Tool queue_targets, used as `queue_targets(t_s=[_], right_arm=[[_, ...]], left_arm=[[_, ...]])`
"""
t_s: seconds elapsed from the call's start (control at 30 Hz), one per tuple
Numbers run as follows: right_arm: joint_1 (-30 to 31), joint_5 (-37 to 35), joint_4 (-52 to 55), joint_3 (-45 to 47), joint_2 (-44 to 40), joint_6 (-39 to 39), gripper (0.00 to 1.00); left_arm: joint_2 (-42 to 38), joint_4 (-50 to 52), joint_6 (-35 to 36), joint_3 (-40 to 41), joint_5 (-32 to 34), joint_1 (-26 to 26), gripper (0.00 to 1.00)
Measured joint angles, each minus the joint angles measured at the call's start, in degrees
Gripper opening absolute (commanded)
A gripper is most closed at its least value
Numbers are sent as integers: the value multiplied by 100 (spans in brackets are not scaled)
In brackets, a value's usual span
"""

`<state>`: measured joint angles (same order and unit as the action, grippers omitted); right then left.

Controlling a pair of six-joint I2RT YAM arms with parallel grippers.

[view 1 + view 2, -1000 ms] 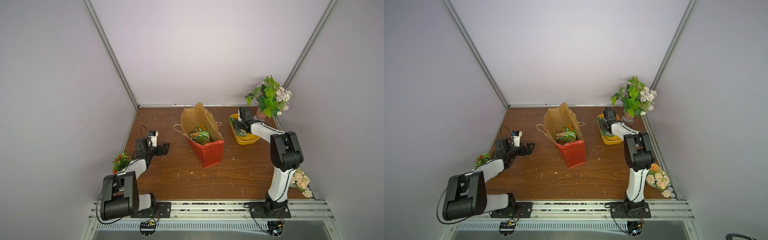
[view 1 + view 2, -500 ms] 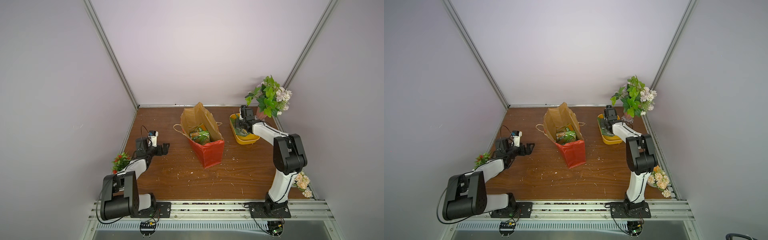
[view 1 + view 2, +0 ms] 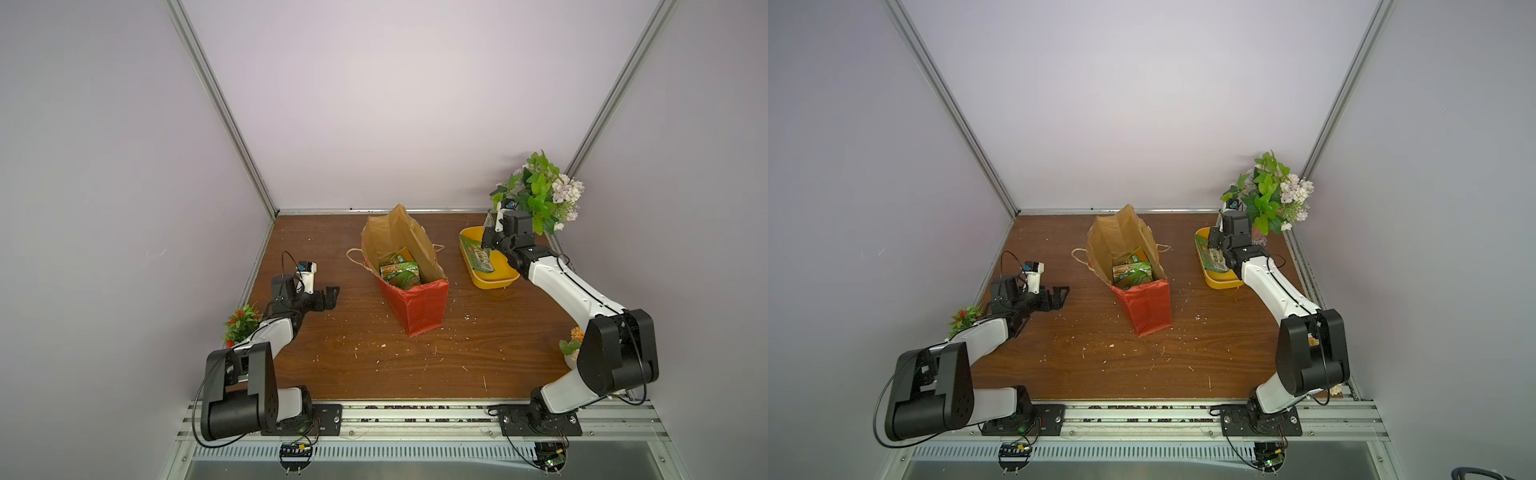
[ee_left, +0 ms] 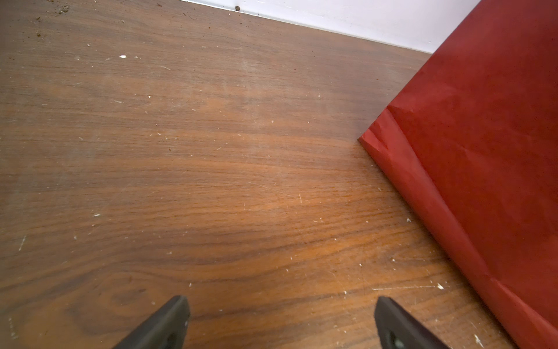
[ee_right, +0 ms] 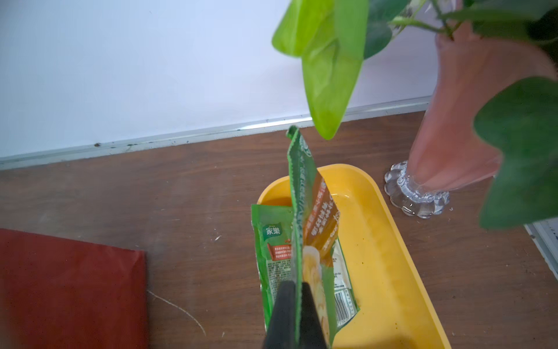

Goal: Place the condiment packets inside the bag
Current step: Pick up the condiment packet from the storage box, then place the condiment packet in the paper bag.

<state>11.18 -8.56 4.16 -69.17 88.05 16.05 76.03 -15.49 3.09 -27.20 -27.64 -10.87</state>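
1. At mid-worktop [image 3: 374, 365]: bag [image 3: 415, 307], red outside, brown inside, standing open, with beige cord handles. At least two green-and-orange condiment packets [image 3: 400, 274] lie in it, visible in both top views.
2. Far right corner: yellow tub [image 3: 496, 280], just beside the vase of a leafy plant [image 3: 538, 195].
3. Right claw [image 5: 297, 285]: jaws pinched tight on the edge of the held packet [image 5: 305, 193], which stands upright above the tub.
4. Second packet [image 5: 273, 241]: lying flat in the tub against its wall, ungripped.
5. Left claw [image 4: 280, 302]: spread wide, empty, low over the worktop near the bag's red side.
6. Progress, as judged: past halfway. Several packets are bagged, one is in grasp awaiting transfer, and one is left in the tub.
7. Writing: "家樂" in white on a green badge on the second packet. Its barcode [image 5: 344, 305] has digits too small to trust. The held packet has Chinese text on an orange band, unreadable at this angle.
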Motion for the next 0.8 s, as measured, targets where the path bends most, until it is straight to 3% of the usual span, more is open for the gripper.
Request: queue_targets(t_s=[0.27,0.6,0.8], right_arm=[[-2,728,-11,31,-988,122,0],[4,2804,-20,72,-1871,74,0],[223,3683,-68,-203,-2100,240,0]], left_arm=[[-2,0,0,2,0,0,99],[-15,0,0,0,0,0,99],[-72,0,0,0,0,0,99]])
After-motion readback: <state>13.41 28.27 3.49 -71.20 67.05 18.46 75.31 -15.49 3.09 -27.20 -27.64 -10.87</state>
